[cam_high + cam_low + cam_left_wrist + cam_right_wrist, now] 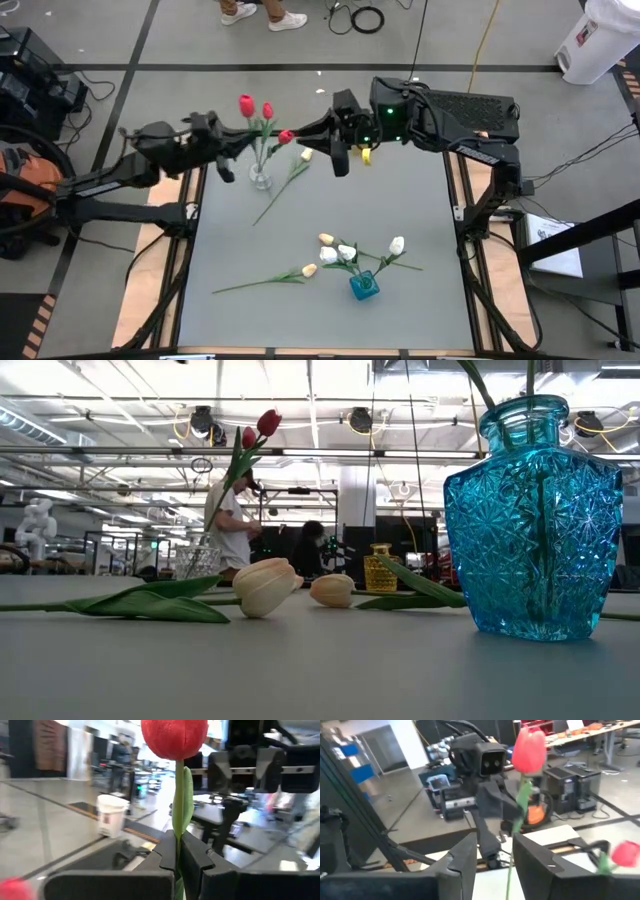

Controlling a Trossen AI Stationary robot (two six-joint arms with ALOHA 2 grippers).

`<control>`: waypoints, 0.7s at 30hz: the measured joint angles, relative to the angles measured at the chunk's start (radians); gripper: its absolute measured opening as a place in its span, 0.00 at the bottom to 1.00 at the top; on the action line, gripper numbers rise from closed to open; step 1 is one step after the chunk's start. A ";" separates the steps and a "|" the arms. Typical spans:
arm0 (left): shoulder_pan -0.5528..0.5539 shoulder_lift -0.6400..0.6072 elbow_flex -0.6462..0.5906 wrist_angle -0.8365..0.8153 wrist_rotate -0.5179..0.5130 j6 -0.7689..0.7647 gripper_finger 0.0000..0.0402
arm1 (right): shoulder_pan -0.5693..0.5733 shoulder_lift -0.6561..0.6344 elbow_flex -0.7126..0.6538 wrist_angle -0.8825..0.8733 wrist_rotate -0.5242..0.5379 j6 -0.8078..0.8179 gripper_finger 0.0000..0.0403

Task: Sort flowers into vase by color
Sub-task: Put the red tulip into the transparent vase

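Over the far part of the grey bench (320, 230) the two arms meet nose to nose, with a red tulip (287, 136) between them. The left hand (268, 141) is pinched tight on that tulip's green stem; seen from its own wrist, the stem rises straight up out of the closed fingers (167, 851) to the red head. The right hand (300, 134) faces it from the other side with its fingers (465, 857) parted, the stem standing in the gap between them without either finger clearly gripping it. Just beside the left hand stands a clear glass vase (260, 179) holding two more red tulips (256, 106), their heads above the arm. A cream tulip (305, 156) lies on the bench near that vase, its stem slanting toward the near side. Close to the right hand sits a small yellow vase (366, 155). Toward the near edge a blue glass vase (364, 286) holds several white tulips (347, 252), and another cream tulip (309, 271) lies flat just beside it, stem pointing to the left arm's side. Beyond the bench, a person (232, 525) stands in the room.
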 joint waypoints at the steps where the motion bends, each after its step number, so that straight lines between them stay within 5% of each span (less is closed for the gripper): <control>1: 0.001 -0.019 0.000 -0.022 -0.027 0.006 0.02 | -0.001 -0.011 0.000 -0.021 0.018 -0.006 0.29; 10: 0.001 -0.143 0.000 -0.213 -0.266 0.104 0.02 | -0.002 -0.133 0.000 -0.222 0.219 -0.072 0.29; 21: 0.001 -0.096 -0.038 -0.212 -0.352 0.202 0.02 | -0.002 -0.221 0.001 -0.499 0.413 -0.078 0.29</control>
